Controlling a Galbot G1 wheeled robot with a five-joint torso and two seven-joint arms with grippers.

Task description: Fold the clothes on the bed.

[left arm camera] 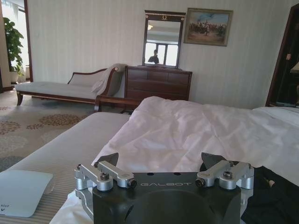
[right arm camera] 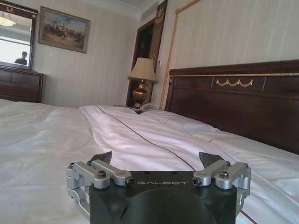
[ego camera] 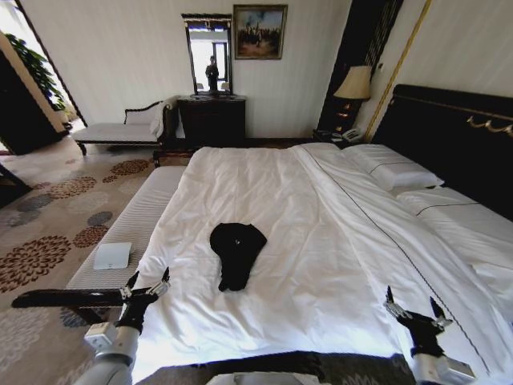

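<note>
Two spread grippers wait at the foot of the bed; the T-shirt lies untouched.

The black T-shirt (ego camera: 236, 250) sits bunched on the white duvet (ego camera: 321, 241) of the bed (ego camera: 449, 136), ahead of both sets of fingers and between them, somewhat nearer the left gripper (ego camera: 145, 284), whose wrist view catches a dark edge of the shirt (left arm camera: 273, 196) just beside its fingers. The right gripper (ego camera: 412, 305) hovers well apart from the cloth, over bare duvet. Both have fingers released, holding nothing. Folding looks not yet begun. The next move, I would judge, calls for reaching forward and inward, then spreading the crumpled shirt flat before any crease is made.
</note>
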